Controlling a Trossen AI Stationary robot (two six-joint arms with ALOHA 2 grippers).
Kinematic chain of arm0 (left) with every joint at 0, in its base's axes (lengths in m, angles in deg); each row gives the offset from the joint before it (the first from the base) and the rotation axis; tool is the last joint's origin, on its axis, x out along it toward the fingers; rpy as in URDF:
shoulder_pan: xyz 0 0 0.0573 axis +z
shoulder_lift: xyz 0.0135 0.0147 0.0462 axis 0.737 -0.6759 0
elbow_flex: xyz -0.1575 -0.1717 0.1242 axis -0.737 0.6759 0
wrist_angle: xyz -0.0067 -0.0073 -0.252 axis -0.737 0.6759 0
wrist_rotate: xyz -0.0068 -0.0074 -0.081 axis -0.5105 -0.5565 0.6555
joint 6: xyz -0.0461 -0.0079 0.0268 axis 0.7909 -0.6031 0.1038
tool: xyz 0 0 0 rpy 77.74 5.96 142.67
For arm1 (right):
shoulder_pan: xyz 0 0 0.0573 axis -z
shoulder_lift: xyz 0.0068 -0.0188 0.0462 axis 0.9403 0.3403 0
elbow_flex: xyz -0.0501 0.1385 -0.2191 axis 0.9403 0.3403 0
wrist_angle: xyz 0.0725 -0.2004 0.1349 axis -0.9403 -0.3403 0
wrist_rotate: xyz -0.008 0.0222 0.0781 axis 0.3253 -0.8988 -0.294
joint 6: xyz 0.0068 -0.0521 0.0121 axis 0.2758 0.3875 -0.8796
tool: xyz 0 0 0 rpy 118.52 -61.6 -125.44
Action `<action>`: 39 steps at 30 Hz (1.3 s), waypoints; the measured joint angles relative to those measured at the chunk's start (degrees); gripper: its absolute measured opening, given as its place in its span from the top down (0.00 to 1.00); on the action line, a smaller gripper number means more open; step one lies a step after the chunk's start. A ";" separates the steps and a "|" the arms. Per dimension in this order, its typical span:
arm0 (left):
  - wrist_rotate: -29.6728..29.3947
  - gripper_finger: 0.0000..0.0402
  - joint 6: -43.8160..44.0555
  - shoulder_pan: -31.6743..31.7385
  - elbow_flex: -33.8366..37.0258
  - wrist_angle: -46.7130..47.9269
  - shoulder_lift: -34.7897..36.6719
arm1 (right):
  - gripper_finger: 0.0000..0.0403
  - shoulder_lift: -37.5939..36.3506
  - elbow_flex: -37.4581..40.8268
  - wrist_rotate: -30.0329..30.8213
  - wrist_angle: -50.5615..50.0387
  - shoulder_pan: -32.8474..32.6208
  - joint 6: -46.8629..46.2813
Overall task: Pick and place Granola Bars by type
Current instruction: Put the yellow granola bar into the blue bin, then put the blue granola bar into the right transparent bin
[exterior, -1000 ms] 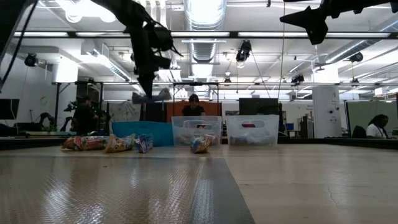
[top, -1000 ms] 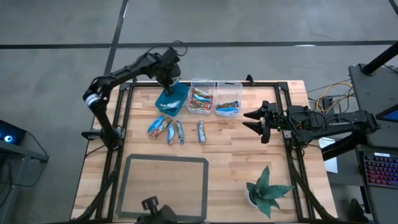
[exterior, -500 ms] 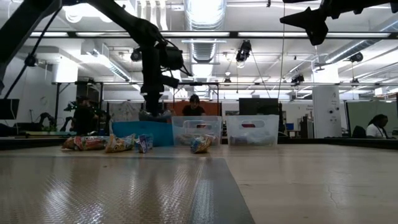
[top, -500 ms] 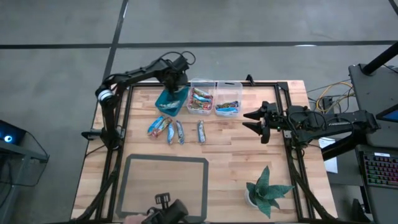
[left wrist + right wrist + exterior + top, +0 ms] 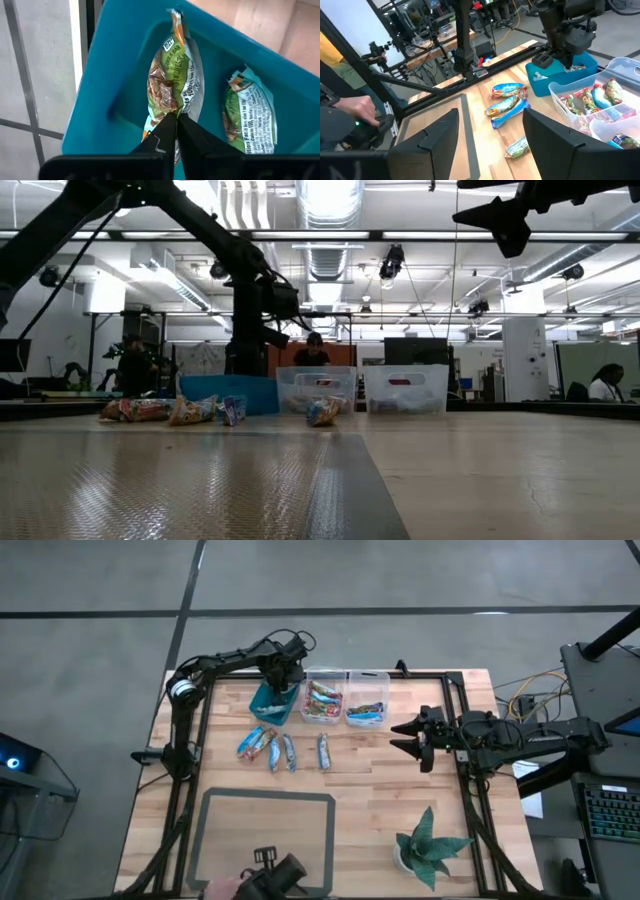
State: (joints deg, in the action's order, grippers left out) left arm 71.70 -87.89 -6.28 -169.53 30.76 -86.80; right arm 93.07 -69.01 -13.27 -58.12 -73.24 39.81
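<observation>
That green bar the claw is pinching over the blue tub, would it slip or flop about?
Probably floppy at the ends: the left gripper pinches the green granola bar across its body. The glossy wrapper looks slippery. It seems light, hanging into the teal bin from that small pinch.

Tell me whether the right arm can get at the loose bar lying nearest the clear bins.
Probably yes: the right gripper hangs open above bare wood, and nothing stands between it and that bar. The left gripper is busy in the teal bin.

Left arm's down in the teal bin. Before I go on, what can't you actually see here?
- High view: the left tool covers part of the teal bin, hiding some of its contents.
- Low view: the bin's opaque wall hides the tool tip.
- Left wrist view: the fingers cover the lower end of the green bar.
- High view: loose bars' labels too small.
</observation>
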 joint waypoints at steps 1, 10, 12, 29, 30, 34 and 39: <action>0.00 1.00 0.00 0.02 0.00 0.02 -0.08 | 0.48 0.00 0.00 0.00 0.00 0.00 -0.11; 0.26 1.00 0.22 0.11 -0.02 0.02 0.84 | 0.48 0.00 0.00 -2.37 -0.33 0.02 0.24; 0.72 0.98 0.28 0.30 -0.02 0.13 1.37 | 0.48 0.00 0.00 -2.58 -0.35 0.00 0.30; 1.51 0.55 3.71 0.38 -0.39 2.12 2.42 | 0.48 0.00 0.20 -2.45 -0.74 0.02 1.16; 1.55 0.54 4.11 0.19 -0.85 2.38 2.60 | 0.48 0.00 0.20 -2.39 -0.74 0.02 0.92; 2.33 0.50 5.29 -0.80 -3.20 4.21 3.79 | 0.48 0.00 0.22 -2.32 -0.72 0.02 0.68; 3.61 0.49 6.22 -3.55 -7.22 5.87 6.67 | 0.48 -0.01 0.22 -2.32 -0.31 0.03 0.28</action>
State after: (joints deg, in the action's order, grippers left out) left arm 75.31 -81.66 -9.83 -176.75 36.62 -80.13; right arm 93.06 -68.79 -15.59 -58.42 -73.21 40.08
